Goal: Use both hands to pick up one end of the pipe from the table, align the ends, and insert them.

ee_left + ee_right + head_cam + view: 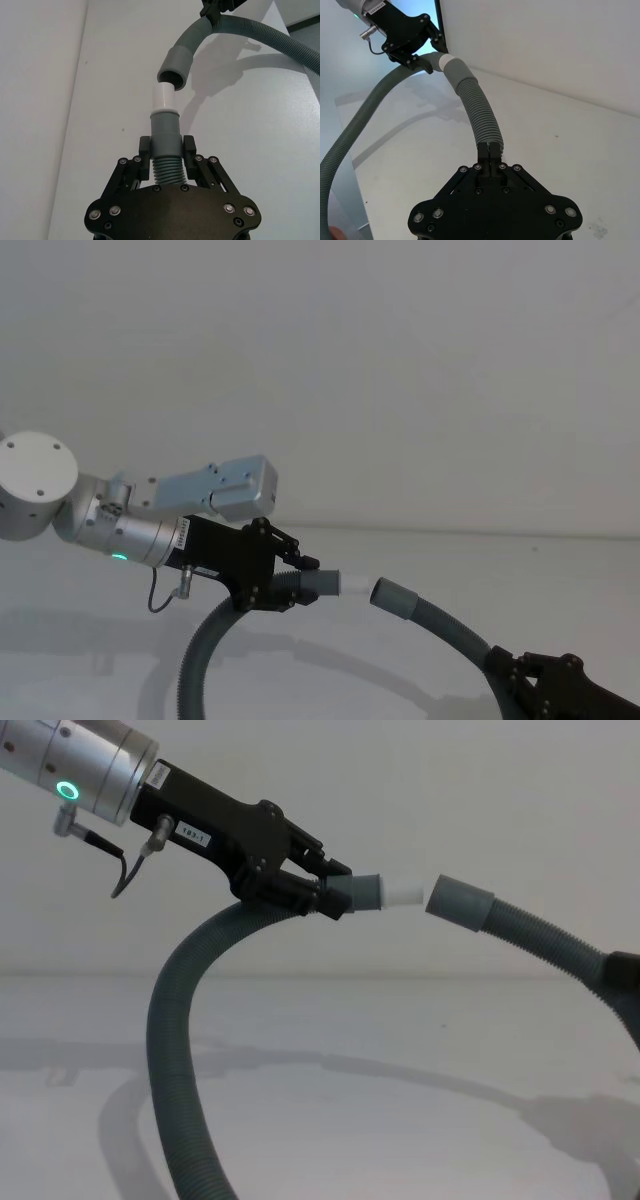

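Note:
The pipe (168, 1040) rises off the table (420, 1020) in a wide loop of dark grey corrugated hose. My left gripper (290, 580), the one with the green ring light, is shut on the end with the white spigot tip (403, 890), on the rear of its grey cuff (165, 127). My right gripper (489, 150) is shut on the corrugated hose a short way behind the plain hollow cuff (460, 903). The two ends are held in the air, facing each other nearly in line. The white tip (163, 96) sits right at the hollow cuff's mouth (175, 67), with a small gap in the head view.
A thin cable (160, 595) hangs from the left wrist. The white table (560, 580) spreads wide under the hose, with a plain wall behind it. The hose's shadow (400, 1075) lies across the surface.

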### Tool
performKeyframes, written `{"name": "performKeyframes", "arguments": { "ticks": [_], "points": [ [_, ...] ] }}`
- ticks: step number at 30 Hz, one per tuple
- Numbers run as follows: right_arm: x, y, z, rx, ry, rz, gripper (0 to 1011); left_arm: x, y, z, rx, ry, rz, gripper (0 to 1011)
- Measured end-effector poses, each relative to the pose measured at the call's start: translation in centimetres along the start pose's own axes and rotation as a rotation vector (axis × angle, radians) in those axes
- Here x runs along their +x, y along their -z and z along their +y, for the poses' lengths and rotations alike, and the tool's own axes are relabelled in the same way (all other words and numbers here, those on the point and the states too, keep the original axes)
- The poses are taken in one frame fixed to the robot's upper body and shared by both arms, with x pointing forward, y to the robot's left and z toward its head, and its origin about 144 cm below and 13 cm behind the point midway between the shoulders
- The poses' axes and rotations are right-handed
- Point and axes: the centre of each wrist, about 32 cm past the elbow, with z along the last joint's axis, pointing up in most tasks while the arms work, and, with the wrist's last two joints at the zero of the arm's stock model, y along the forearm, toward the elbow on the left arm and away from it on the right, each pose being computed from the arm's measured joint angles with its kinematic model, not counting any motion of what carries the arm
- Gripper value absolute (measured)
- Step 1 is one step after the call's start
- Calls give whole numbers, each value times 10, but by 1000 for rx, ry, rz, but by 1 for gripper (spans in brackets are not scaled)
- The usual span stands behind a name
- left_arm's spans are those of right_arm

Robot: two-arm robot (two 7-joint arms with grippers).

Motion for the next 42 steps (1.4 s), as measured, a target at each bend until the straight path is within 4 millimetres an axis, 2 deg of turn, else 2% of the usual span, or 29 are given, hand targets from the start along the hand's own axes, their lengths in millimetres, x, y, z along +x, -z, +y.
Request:
{"name": "performKeyframes", "arguments": {
  "ticks": [42],
  "points": [
    [0,-2,5,-14,-4,5,4,13,-4,-4,18,73,-15,360]
  ]
}}
